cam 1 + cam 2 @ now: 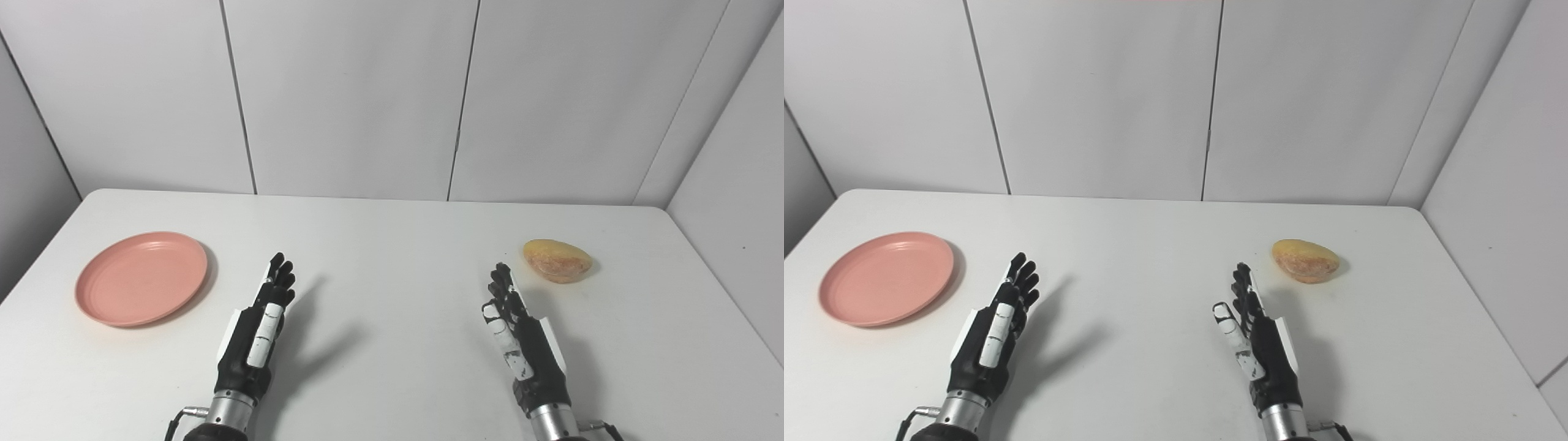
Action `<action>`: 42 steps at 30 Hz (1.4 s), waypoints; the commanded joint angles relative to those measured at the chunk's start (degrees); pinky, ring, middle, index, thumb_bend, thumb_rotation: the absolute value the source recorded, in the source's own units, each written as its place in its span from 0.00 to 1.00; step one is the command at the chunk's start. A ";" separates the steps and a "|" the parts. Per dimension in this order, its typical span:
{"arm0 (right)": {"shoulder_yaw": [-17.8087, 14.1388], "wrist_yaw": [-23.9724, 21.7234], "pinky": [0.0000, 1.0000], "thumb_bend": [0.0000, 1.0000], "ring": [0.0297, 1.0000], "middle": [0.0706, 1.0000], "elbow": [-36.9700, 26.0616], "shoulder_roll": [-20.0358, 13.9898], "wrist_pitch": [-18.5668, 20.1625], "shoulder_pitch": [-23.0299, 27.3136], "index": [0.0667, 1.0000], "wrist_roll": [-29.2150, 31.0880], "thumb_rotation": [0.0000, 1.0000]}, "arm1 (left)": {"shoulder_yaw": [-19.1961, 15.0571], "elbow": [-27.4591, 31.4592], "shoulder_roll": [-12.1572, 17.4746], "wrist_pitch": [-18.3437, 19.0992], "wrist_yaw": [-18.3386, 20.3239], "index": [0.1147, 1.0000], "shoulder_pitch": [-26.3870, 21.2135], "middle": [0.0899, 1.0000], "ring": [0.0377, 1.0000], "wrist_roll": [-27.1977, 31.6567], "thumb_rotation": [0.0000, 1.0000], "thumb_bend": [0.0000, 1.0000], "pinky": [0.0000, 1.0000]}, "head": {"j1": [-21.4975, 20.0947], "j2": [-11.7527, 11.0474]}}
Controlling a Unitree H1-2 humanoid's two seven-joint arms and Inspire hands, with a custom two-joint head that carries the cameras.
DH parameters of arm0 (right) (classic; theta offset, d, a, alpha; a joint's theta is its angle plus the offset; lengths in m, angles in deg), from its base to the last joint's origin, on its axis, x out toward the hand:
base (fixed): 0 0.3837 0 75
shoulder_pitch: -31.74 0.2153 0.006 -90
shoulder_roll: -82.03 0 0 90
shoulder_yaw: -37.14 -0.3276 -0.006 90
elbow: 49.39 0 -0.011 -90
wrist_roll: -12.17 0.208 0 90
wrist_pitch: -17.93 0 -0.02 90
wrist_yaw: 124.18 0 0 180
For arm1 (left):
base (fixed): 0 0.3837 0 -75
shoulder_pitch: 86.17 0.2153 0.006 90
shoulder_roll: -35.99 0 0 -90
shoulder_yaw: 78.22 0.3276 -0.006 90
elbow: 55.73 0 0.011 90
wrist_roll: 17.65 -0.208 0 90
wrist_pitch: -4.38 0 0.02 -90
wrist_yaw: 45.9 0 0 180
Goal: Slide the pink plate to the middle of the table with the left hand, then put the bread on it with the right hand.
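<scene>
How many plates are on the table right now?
1. The pink plate sits at the table's left side, left of the left hand. Nothing in view could hide another.

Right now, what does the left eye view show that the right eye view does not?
Only the left eye view shows the wall strip left of the table reaching down past the plate. Only the right eye view shows a seam low on the right wall. Both share the pink plate, the bread, the open left hand and the open right hand, touching neither.
</scene>
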 commanded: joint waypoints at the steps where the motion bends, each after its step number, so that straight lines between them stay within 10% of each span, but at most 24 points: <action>1: -0.96 -1.23 1.00 0.60 1.00 1.00 -1.34 -1.26 -4.10 0.19 1.00 1.84 0.81 | 0.84 -1.13 -1.96 -2.01 -0.89 1.00 0.77 1.00 1.00 -0.97 0.91 0.71 1.00 | 4.87 -1.60; 11: -3.72 -5.03 1.00 0.57 1.00 1.00 2.79 -3.94 -7.79 0.29 1.00 7.87 0.77 | 2.81 -6.02 -4.55 -5.78 -4.08 1.00 -0.18 1.00 1.00 -6.72 0.90 0.73 1.00 | 13.73 -5.42; 29: -3.64 -4.67 1.00 0.50 1.00 1.00 1.35 -3.79 -6.80 -0.33 1.00 7.21 0.76 | 1.33 -6.59 -4.92 -6.51 -5.33 1.00 -1.14 1.00 1.00 -5.60 0.92 0.71 1.00 | 14.52 -7.36; 42: -3.56 -4.37 1.00 0.45 1.00 1.00 -0.63 -3.25 -5.99 -0.63 1.00 6.46 0.77 | -1.81 2.30 0.48 -3.68 -6.56 0.92 -5.34 0.92 0.92 -8.33 0.97 0.79 0.89 | 15.25 -8.17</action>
